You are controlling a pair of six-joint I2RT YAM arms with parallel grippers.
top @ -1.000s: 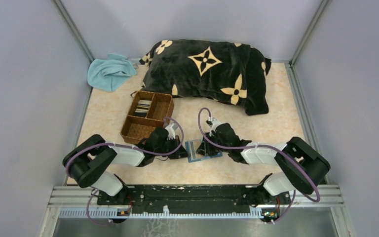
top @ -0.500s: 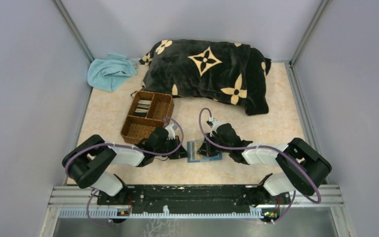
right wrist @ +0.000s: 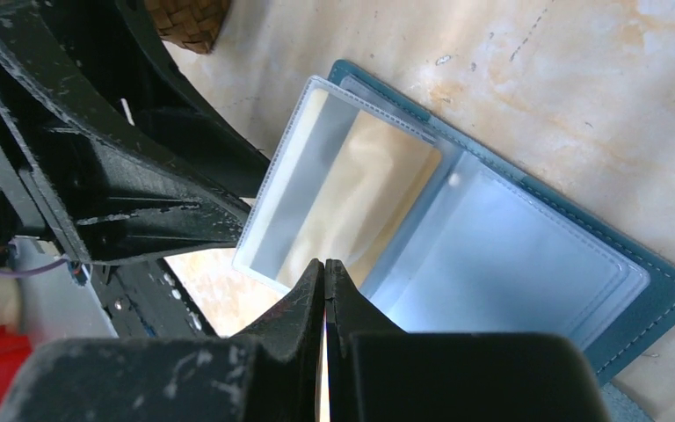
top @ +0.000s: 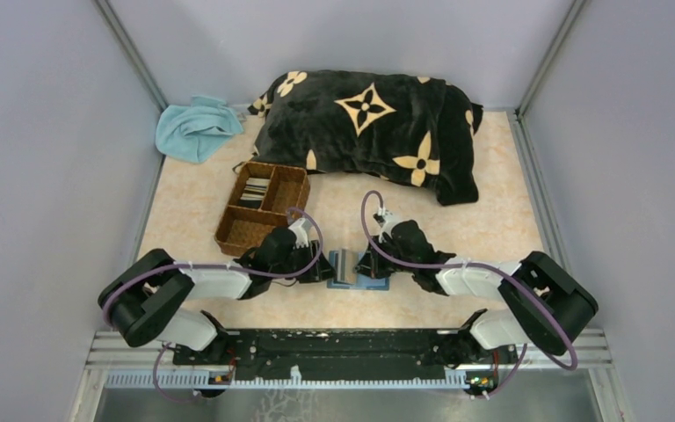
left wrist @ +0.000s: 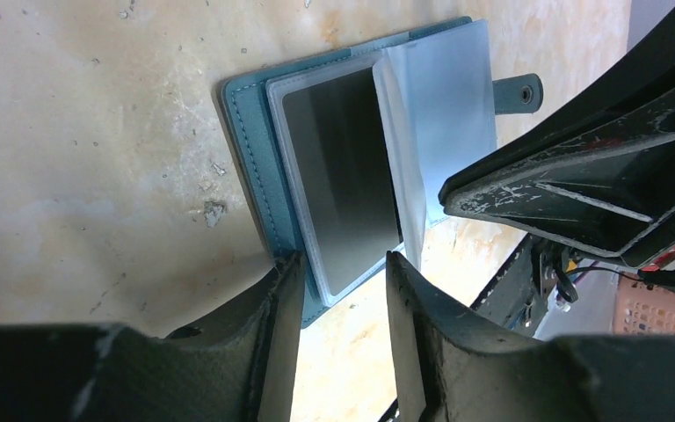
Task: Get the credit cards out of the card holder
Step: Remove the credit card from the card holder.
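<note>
Now: card holder open between both grippers

The teal card holder (top: 358,268) lies open and flat on the table (top: 457,220), near the middle and just in front of the arms. A dark grey credit card (left wrist: 338,185) sits in the clear sleeve on its left half. One clear leaf (right wrist: 343,202) stands tilted up from the spine. The left gripper (left wrist: 338,264) is spread, its fingers either side of the holder's left edge. The right gripper (right wrist: 326,264) is pressed together at the raised leaf's edge; whether it pinches the leaf, I cannot tell. More cards (top: 253,191) lie in the far-left compartment of the woven tray (top: 244,230), further back on the left
</note>
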